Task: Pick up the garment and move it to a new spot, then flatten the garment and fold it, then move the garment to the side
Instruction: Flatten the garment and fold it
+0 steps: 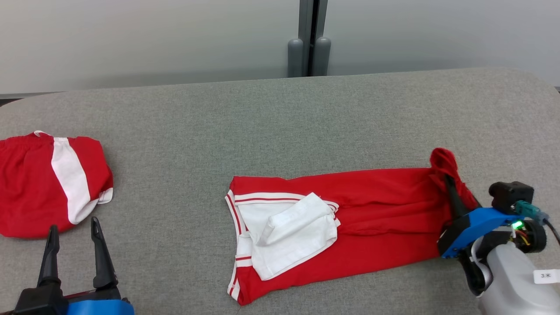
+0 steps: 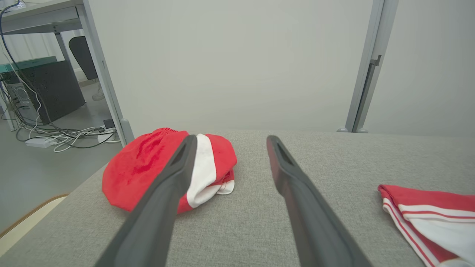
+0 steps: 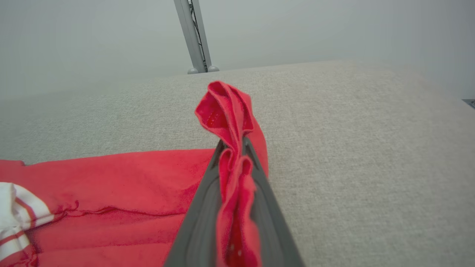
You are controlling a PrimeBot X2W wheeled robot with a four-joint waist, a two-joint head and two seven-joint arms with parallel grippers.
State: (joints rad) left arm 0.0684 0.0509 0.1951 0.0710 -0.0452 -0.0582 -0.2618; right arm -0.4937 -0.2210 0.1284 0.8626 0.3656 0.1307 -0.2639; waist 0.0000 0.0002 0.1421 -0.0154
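Plenty of bare grey padded tabletop (image 1: pixel 280 113) along the back, edge to edge. A broad free lane runs front to back between the folded red-and-white garment (image 1: pixel 43 183) at far left and the spread red garment (image 1: pixel 376 210) mid-table. The left gripper (image 1: pixel 73 224), fingers parted wide, sits just beside the folded one. The right gripper (image 1: pixel 447 178), clamped on the spread garment's raised right end, blocks that corner. Grey partition posts (image 1: pixel 308 52) wall off the far side.

"3" on white forearm label (image 1: pixel 547 276)
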